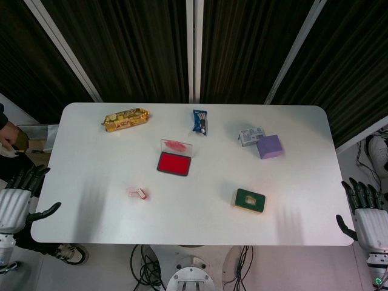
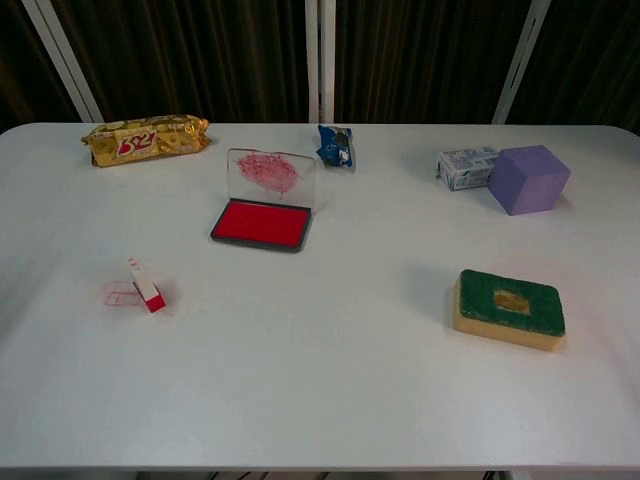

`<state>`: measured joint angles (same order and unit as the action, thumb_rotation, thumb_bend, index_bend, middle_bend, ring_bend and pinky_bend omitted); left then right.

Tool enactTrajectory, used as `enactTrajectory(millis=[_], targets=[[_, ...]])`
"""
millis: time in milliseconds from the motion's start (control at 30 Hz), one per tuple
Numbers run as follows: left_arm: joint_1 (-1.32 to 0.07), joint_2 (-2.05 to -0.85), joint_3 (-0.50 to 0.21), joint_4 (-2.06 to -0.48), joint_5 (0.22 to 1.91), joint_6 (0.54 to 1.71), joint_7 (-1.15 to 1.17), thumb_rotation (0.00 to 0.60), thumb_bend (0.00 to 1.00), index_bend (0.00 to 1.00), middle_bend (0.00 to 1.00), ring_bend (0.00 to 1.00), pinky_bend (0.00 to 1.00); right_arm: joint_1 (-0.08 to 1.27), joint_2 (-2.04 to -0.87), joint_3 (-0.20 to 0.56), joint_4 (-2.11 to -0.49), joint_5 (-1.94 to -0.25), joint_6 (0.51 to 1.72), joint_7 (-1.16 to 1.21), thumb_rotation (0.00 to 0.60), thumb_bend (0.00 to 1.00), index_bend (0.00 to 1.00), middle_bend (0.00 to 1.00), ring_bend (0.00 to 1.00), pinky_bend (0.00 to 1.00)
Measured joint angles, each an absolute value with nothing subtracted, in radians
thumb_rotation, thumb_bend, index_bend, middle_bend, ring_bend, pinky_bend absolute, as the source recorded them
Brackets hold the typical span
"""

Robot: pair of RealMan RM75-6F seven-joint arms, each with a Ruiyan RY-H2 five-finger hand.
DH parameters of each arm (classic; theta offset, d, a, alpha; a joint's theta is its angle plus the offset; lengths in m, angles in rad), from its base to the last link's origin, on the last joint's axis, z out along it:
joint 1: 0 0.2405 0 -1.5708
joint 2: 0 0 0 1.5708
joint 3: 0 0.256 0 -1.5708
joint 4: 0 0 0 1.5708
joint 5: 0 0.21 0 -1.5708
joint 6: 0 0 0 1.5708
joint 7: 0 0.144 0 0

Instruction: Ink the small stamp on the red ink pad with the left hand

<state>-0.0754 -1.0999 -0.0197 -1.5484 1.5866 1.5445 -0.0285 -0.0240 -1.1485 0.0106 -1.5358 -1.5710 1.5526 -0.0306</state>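
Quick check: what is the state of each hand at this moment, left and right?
Left hand: open, holding nothing, beside the table edge.
Right hand: open, holding nothing, beside the table edge.

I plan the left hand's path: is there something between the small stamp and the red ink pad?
No. Between the small stamp and the red ink pad there is only bare table; both views show it.

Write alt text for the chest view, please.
A white table holds an open red ink pad, lid upright, with a small stamp lying in front to its left. Behind: gold snack pack, blue packet, small box, purple cube; a sponge front right.
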Motion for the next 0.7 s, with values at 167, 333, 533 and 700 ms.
enactTrajectory(millis=[167, 333, 533, 700], targets=[[-0.075, -1.095, -0.018, -1.557, 1.592, 1.548, -0.022, 0.0, 0.07, 0.14, 0.12, 0.08, 0.18, -0.027, -1.154, 0.007, -1.522, -1.572, 1.554, -0.019, 0.6, 0.24, 0.0, 0.0, 0.0, 0.0], [-0.074, -1.085, -0.013, -1.566, 1.603, 1.551, -0.02, 0.0, 0.07, 0.14, 0.12, 0.08, 0.19, -0.032, -1.157, 0.005, -1.512, -1.574, 1.564, -0.003, 0.6, 0.24, 0.0, 0.0, 0.0, 0.0], [-0.083, -1.089, -0.024, -1.553, 1.63, 1.58, -0.026, 0.507, 0.12, 0.13, 0.14, 0.33, 0.52, -0.031, -1.154, 0.023, -1.512, -1.556, 1.572, 0.0, 0.6, 0.26, 0.0, 0.0, 0.0, 0.0], [-0.102, -1.122, -0.025, -1.51, 1.699, 1.607, -0.041, 0.6, 0.2, 0.13, 0.33, 0.85, 0.97, -0.034, -1.138, 0.042, -1.52, -1.543, 1.592, -0.011, 0.6, 0.26, 0.0, 0.0, 0.0, 0.0]])
